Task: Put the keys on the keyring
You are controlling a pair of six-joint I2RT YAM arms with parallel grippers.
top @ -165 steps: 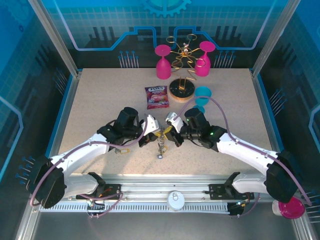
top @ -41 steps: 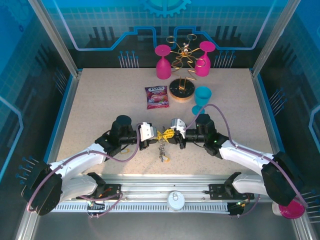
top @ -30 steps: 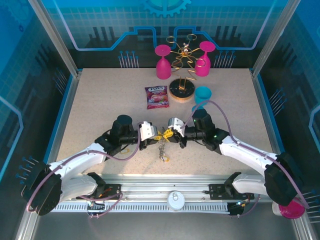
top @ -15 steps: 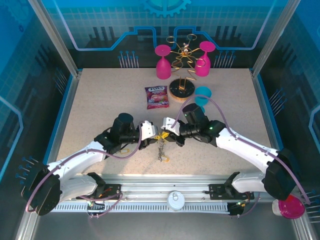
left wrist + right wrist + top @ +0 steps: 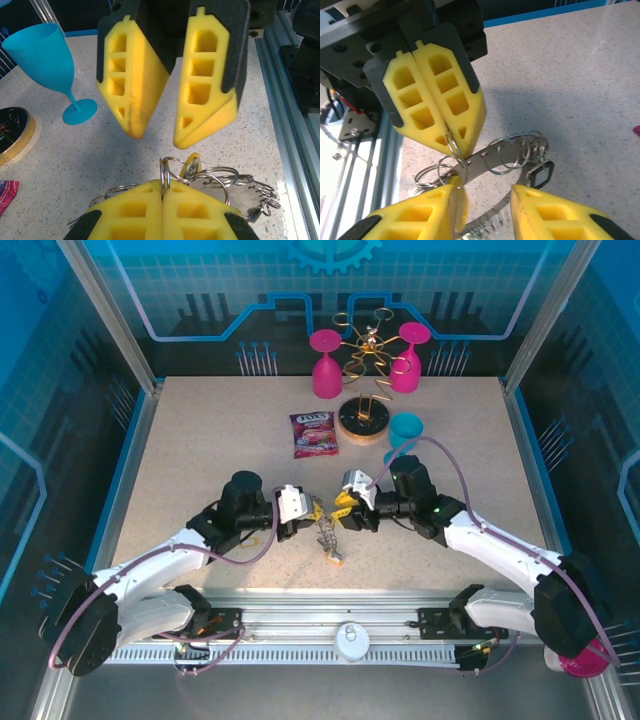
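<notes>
My left gripper [image 5: 308,515] is shut on a small wire loop [image 5: 165,172] of the keyring [image 5: 496,155], a flat grey metal band that hangs below it just above the table. Several more wire loops [image 5: 520,147] sit along the band. A yellow-headed key [image 5: 193,164] hangs from the loops beside the pinched one. A black-framed tag key [image 5: 540,175] dangles on the band's far side. My right gripper [image 5: 343,517] faces the left one a short way off. It stands open, with the yellow key [image 5: 460,205] beside its left finger [image 5: 415,220].
At the back stand a wire rack [image 5: 365,345] on a round wooden base [image 5: 362,422] and two pink glasses [image 5: 326,365] [image 5: 408,358]. A blue glass [image 5: 404,430] stands behind the right arm, and a snack packet [image 5: 314,434] lies left of the base.
My right gripper has opened and drawn back a little to the right, letting go of the yellow key. The keyring now hangs from the left gripper alone, which stayed shut.
</notes>
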